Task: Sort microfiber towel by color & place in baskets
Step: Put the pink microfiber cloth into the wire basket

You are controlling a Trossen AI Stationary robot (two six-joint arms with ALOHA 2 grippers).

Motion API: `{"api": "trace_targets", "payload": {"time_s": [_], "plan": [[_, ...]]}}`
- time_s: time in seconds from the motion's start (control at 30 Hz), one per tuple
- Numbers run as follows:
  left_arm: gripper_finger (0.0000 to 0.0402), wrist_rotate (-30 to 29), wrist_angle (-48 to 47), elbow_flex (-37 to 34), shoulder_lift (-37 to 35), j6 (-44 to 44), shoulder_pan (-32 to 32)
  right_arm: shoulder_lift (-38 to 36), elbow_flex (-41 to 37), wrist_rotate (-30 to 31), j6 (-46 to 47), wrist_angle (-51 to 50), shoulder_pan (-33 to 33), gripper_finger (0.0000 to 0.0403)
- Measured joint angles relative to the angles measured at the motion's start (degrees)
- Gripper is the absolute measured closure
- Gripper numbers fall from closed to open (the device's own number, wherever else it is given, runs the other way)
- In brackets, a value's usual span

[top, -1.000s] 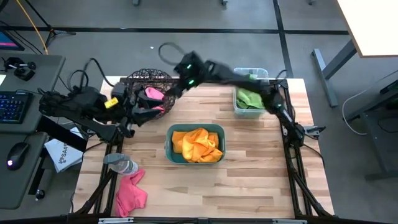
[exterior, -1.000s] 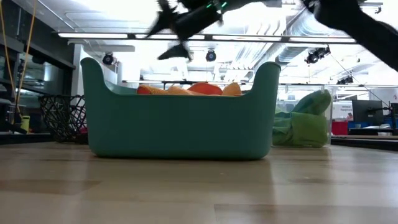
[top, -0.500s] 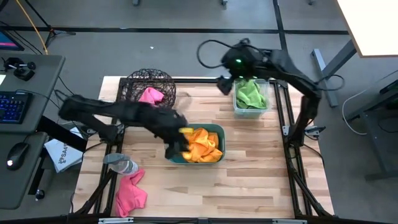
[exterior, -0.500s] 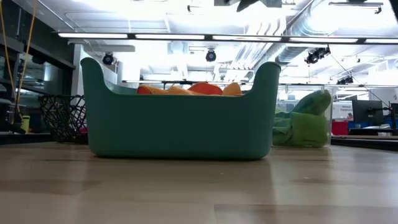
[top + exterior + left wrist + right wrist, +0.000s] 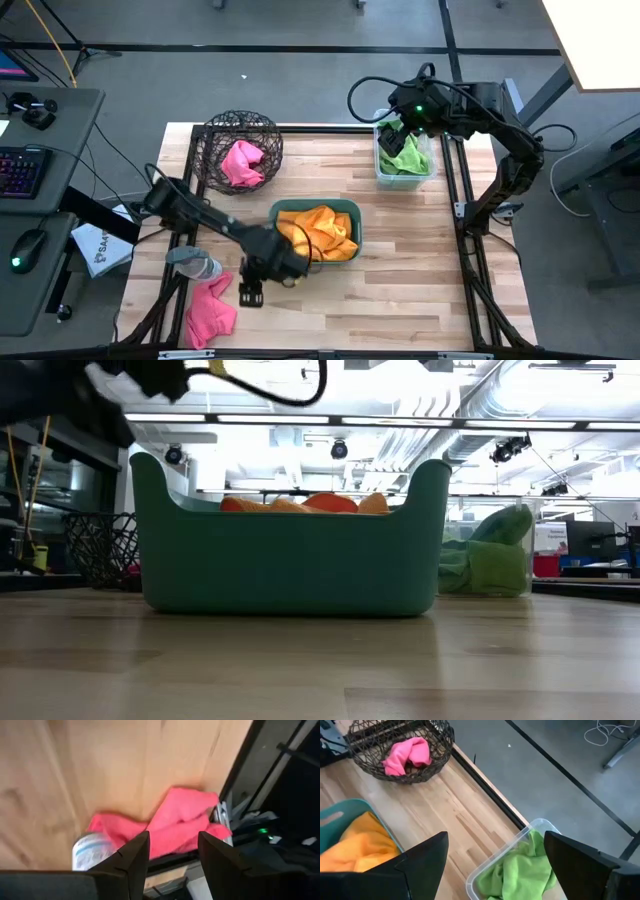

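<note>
A loose pink towel (image 5: 210,312) lies crumpled at the table's near left corner, also in the left wrist view (image 5: 167,822). My left gripper (image 5: 250,292) hangs open just to its right, fingers tipped down (image 5: 174,857), touching nothing. Another pink towel (image 5: 241,161) lies in the round wire basket (image 5: 212,133). Orange towels (image 5: 318,230) fill the teal tub (image 5: 347,207). A green towel (image 5: 403,154) sits in the clear bin (image 5: 381,176). My right gripper (image 5: 391,136) hovers wide open (image 5: 495,840) high above that bin.
A clear plastic bottle (image 5: 195,264) stands upright just beyond the loose pink towel, close to my left gripper. A white printed packet (image 5: 100,248) rests off the table's left edge. Bare wood stretches across the near and right parts of the table (image 5: 420,290).
My left gripper has swung from beside the wire basket toward the near edge, passing the teal tub, sinking and tipping downward beside the loose pink towel. My right gripper has drawn away from the wire basket toward the far right, rising over the clear bin.
</note>
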Motion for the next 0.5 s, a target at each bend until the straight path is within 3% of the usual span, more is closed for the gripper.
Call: {"api": "trace_targets", "payload": {"time_s": [0.23, 0.5], "plan": [[0.0245, -1.46, 0.46, 0.0, 6.57, 0.41, -5.97, 0.31, -4.74, -0.48, -1.44, -0.01, 0.0, 0.0077], [0.0245, -5.97, 2.28, -5.87, 5.71, 6.45, -10.27, 0.31, -11.48, -0.55, -2.47, -0.04, 0.0, 0.0077]]}}
